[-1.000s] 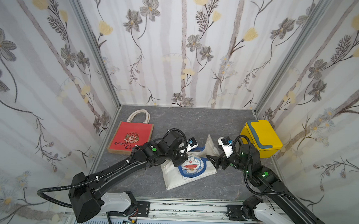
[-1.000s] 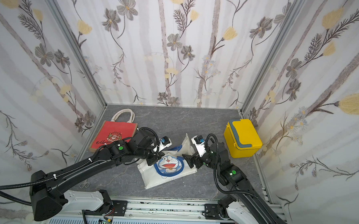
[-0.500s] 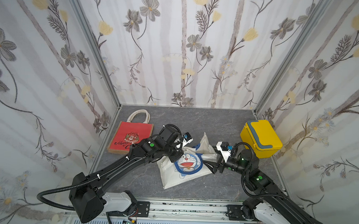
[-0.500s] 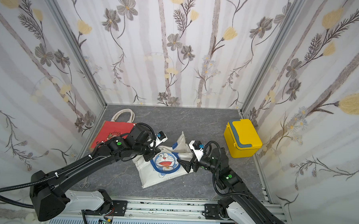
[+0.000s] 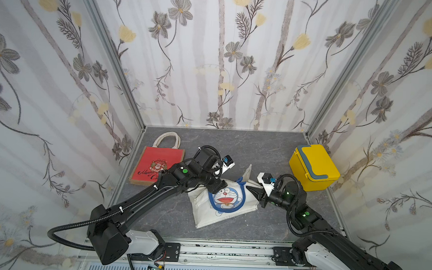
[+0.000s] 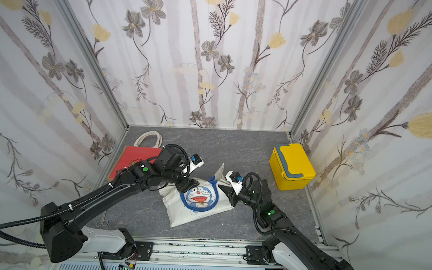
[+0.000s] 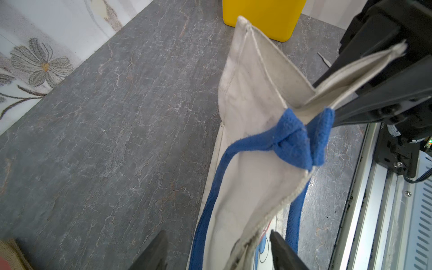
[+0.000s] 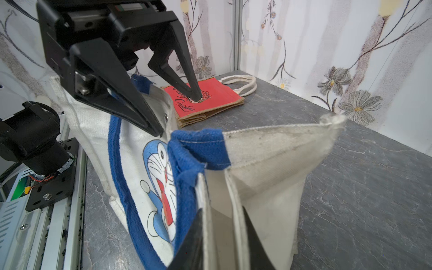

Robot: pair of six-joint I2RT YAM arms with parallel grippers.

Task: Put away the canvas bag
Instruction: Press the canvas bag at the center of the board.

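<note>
A white canvas bag (image 5: 222,203) printed with a blue cartoon cat and trimmed with blue handles (image 7: 292,140) lies near the middle of a grey marbled tabletop (image 5: 259,147), inside a booth with floral wallpaper. Both top views show it between two black robot arms. The right gripper (image 8: 222,245) pinches folded layers of the bag's open rim on the side nearer a yellow lidded box (image 5: 313,167) and holds that rim lifted off the table. The left gripper (image 8: 177,115) is at the opposite end of the rim with its jaws spread. One finger lies against the canvas, the other is clear of it – nothing is gripped. A red tote bag (image 5: 156,166) with cream handles lies flat in the back left corner, apart from the canvas bag.
</note>
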